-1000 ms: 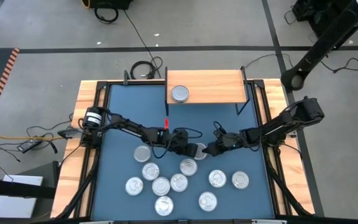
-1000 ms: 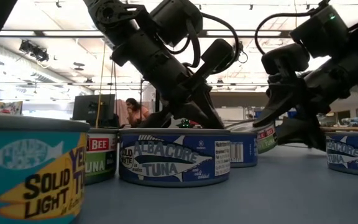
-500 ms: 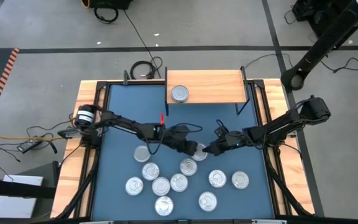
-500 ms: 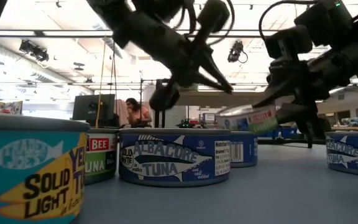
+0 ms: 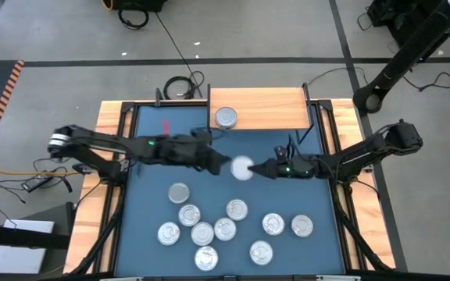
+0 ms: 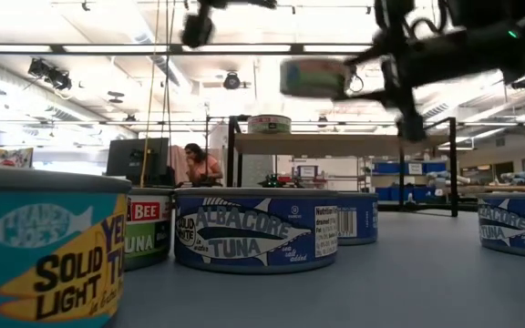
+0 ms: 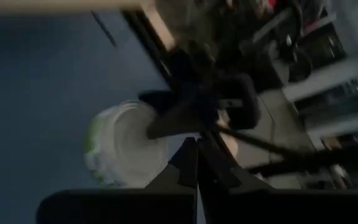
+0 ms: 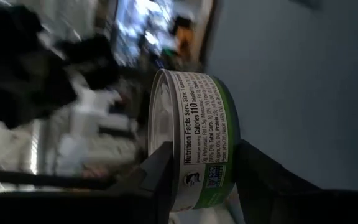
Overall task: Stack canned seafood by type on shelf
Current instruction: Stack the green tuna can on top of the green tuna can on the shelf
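A green-labelled seafood can [image 5: 242, 167] hangs above the middle of the blue table, and my right gripper [image 5: 261, 168] is shut on it. High over the table just left of that can, my left gripper [image 5: 223, 162] is shut and holds nothing; its closed fingers [image 7: 197, 163] point toward the can [image 7: 126, 152]. The light-wood shelf [image 5: 268, 109] stands at the far edge with one can [image 5: 226, 118] on its top. Several more cans [image 5: 202, 232] stand on their bases on the near half of the table. My right gripper pinches the can between its two fingers, one finger [image 8: 160, 177] on the silver lid and the other [image 8: 260, 177] on the bottom, at the rim [image 8: 199, 186] facing the gripper. The fingers come level from the table's right. The can [image 6: 313, 77] is lifted clear and level, lid up.
In the low view, large near cans [image 6: 255, 228] stand in front: a teal one [image 6: 48, 246] at the left, blue ones [image 6: 509, 223] at the right. Black frame rails and wooden strips [image 5: 109, 148] edge the table. Bare blue surface [image 5: 170, 133] lies left of the shelf.
My right gripper has risen with the can, lifting it off the table, turning it from tilted to level and carrying it toward the shelf. My left gripper has gone up and moved toward the table's far edge, away from the cans.
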Motion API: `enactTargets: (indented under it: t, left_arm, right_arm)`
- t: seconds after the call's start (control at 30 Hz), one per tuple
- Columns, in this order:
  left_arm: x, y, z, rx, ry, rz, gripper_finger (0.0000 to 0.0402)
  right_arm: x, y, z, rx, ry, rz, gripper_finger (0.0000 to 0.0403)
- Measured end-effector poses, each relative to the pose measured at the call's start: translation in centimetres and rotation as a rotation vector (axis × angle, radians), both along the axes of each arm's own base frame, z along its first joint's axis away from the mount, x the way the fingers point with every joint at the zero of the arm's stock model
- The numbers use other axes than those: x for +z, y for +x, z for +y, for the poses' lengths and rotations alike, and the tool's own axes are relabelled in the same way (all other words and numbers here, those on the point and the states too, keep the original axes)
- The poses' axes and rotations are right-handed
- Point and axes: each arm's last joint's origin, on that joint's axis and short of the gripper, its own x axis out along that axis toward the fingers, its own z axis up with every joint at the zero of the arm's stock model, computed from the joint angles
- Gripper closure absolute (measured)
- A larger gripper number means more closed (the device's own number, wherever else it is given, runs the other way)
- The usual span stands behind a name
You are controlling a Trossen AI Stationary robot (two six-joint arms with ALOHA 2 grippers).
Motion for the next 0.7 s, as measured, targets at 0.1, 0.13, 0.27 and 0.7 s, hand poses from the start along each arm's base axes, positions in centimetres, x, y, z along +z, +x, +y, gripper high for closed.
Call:
enactTargets:
  t: [0.1,0.13,0.27,0.7]
  left_arm:
    - [1.9,-2.2,0.5,0.079,0.072,-0.022,0.0396]
    - [2.3,-2.8,0.6,0.098,0.087,-0.030,0.0396]
    - [2.8,-4.2,0.8,0.140,0.109,0.001,0.0396]
    - [1.6,-4.9,0.9,0.136,0.135,0.147,0.0327]
  right_arm:
    - [2.0,1.4,-1.2,-0.045,-0.068,0.032,0.0270]
    - [2.8,1.8,-1.6,-0.058,-0.098,0.055,0.0270]
    - [5.9,3.2,-4.4,-0.107,-0.213,0.180,0.0270]
    - [9.8,3.0,-15.1,-0.091,-0.214,0.211,0.0270]
